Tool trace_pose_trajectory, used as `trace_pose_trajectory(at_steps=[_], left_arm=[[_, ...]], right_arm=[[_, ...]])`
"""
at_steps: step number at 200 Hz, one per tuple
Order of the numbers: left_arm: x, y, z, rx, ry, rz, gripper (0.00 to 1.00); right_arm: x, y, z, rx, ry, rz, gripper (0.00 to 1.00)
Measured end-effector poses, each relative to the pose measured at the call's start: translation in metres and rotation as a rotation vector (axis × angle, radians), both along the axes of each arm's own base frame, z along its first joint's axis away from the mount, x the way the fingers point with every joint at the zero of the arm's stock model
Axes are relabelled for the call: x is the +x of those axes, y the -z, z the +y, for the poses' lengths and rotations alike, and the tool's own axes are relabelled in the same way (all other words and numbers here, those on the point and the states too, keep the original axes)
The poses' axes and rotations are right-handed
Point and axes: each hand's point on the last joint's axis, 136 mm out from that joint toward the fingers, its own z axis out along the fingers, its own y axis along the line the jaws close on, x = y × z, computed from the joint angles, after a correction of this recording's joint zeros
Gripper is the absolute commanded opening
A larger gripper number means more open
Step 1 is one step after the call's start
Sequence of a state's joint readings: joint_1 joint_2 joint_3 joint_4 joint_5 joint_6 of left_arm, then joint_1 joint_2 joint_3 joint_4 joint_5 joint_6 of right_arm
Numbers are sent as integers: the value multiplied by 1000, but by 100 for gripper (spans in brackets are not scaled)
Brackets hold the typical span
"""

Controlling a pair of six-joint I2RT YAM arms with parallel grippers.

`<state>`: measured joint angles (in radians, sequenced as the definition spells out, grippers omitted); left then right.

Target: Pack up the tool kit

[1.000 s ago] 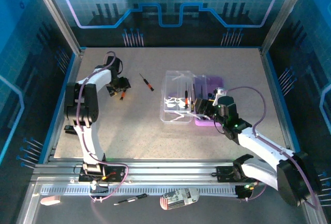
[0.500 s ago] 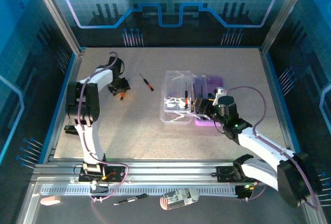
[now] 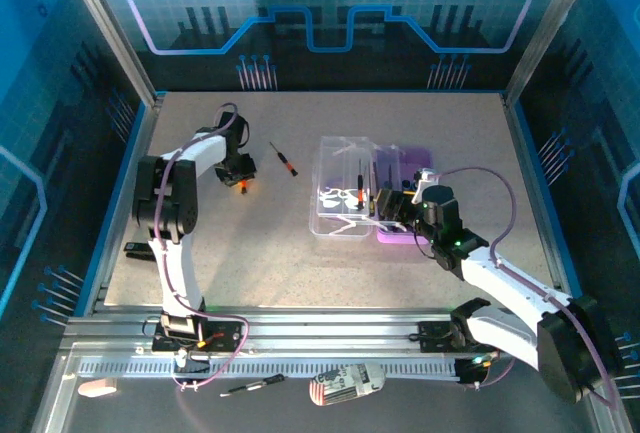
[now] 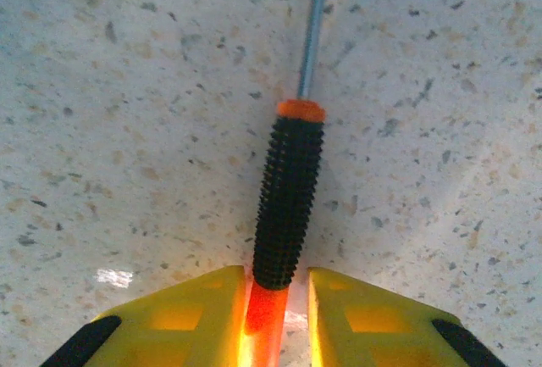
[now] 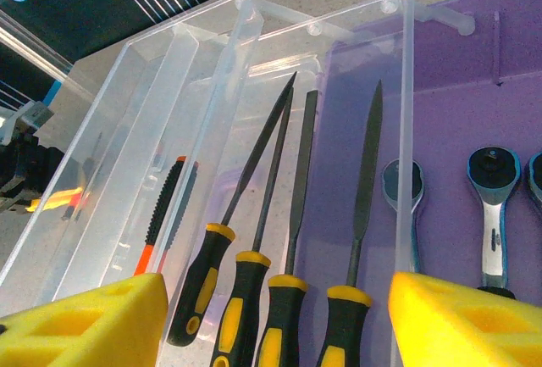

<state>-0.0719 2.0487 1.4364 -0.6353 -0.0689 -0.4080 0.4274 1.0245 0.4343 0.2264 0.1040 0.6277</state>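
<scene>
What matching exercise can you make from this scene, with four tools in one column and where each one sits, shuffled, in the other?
Column one:
1. orange-ended screwdriver
2. loose screwdriver
3. yellow-handled files
4. ratchet wrenches

Column two:
A. in the purple half of the tool kit
B. between the fingers of the left gripper
C. alone on the table
D. in the clear half of the tool kit

Pairs: 1-B, 2-C, 3-D, 4-A

One tool kit (image 3: 410,161) holds four yellow-handled files (image 5: 241,295) and one boxed screwdriver (image 5: 165,206), while two loose screwdrivers (image 3: 287,160) lie outside it.
</scene>
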Motion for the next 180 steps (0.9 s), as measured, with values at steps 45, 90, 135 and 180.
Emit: trace_pose_trajectory(at_steps=[45, 90, 135, 180], left_arm=[[-1, 0, -5, -13, 8, 5, 27], [1, -7, 1, 24, 24, 10, 27], [14, -9, 10, 90, 55, -1, 27], [20, 0, 10, 102, 104, 17, 25]], right_arm=[[0, 0, 0, 0, 0, 0, 70], [0, 0, 0, 0, -1, 1, 70], [0, 0, 0, -1, -1, 0, 70], [-1, -1, 1, -1, -6, -4, 70]])
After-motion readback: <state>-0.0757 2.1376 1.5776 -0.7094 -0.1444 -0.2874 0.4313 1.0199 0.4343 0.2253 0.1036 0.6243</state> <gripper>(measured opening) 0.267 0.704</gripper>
